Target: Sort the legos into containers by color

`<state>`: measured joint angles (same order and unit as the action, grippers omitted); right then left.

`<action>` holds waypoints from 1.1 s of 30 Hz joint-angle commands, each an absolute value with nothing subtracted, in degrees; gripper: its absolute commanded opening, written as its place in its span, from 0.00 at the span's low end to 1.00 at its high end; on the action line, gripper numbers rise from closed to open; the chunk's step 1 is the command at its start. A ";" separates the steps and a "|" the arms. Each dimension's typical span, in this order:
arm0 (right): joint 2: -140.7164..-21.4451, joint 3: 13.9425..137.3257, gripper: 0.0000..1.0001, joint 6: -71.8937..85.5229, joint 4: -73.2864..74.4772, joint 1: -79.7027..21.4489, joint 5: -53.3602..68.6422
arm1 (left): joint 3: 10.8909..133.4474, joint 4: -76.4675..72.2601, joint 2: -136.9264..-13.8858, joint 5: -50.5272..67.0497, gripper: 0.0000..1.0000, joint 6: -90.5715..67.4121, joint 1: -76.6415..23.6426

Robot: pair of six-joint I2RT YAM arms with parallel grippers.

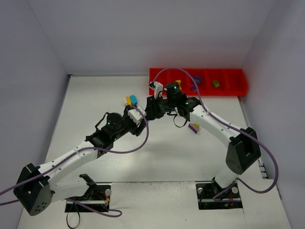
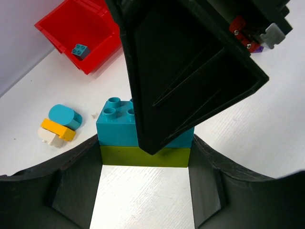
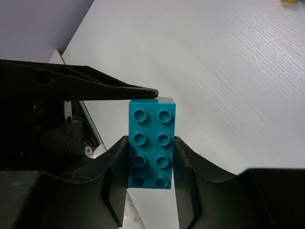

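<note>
Legos appear in several places in the top view. A red tray (image 1: pixel 233 90) occupies the upper right of the frame against the back wall. It holds a yellow brick (image 1: pixel 178 82), a purple brick (image 1: pixel 196 80) and a green brick (image 1: pixel 216 84), spaced apart along the row. On the table (image 1: pixel 95 95), a teal-and-yellow stack (image 1: pixel 129 100) sits just up and left of the grippers. A purple-and-yellow piece (image 1: pixel 194 127) lies close beside the right arm. The left gripper (image 1: pixel 142 114) and right gripper (image 1: pixel 152 109) meet tip to tip at frame centre. This view does not show what they hold.

Left wrist view: the left gripper's fingers (image 2: pixel 76 181) rise from the lower frame and press on both ends of an olive-green brick (image 2: pixel 143 156). A teal brick (image 2: pixel 116 126) is stacked directly on it. One black finger of the right gripper crosses from the upper right and covers much of the teal brick. The teal-and-yellow stack lies at left, with a white piece under it. At upper left, the tray's end compartment contains a small teal brick (image 2: pixel 80 50).

Right wrist view: the teal brick shows its studs to the camera. The right gripper's fingers (image 3: pixel 114 176) pinch its lower half from both sides. A finger of the left gripper enters from the left, and its tip touches the top edge of the pair. A sliver of olive-green shows there.
</note>
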<state>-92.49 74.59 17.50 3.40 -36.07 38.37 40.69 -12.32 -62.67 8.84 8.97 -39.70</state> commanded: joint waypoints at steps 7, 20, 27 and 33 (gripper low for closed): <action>-87.28 79.28 0.08 13.18 3.16 -28.48 37.18 | 39.55 -9.67 -64.86 7.91 0.00 4.04 -38.85; -87.63 82.26 0.08 10.99 4.04 -25.31 35.17 | 40.69 -7.82 -67.94 8.18 0.00 3.43 -38.76; -95.86 87.17 0.08 5.63 2.12 -24.43 18.74 | 40.26 -9.31 -60.40 6.42 0.00 2.73 -38.76; -108.86 95.26 0.10 4.22 -4.04 -22.94 12.66 | 38.68 -10.37 -52.84 6.50 0.00 2.02 -38.67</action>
